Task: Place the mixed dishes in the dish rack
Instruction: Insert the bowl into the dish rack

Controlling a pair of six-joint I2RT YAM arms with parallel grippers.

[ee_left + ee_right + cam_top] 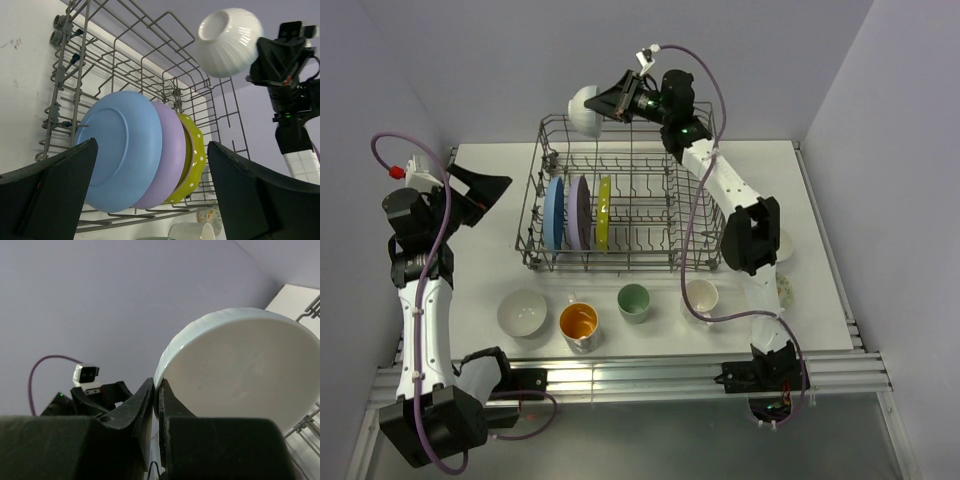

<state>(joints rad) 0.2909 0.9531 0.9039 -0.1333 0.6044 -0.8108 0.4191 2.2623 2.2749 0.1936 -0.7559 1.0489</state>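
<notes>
The grey wire dish rack [533, 205] stands mid-table. In it a blue plate [554, 212], a lavender plate [579, 211] and a yellow-green plate [604, 212] stand on edge. My right gripper [612, 103] is shut on the rim of a white bowl [584, 110], held tilted above the rack's far left corner; the bowl's rim [165, 365] sits pinched between the jaws [156, 387]. My left gripper [485, 190] hangs open left of the rack, nothing between its fingers [152, 145], facing the blue plate [120, 150] with the held bowl [229, 40] above.
In front of the rack stand a white bowl [522, 311], an orange-inside cup [579, 322], a pale green cup [634, 301] and a white mug [701, 296]. A floral-patterned bowl [786, 289] peeks out behind the right arm. Walls close in on three sides.
</notes>
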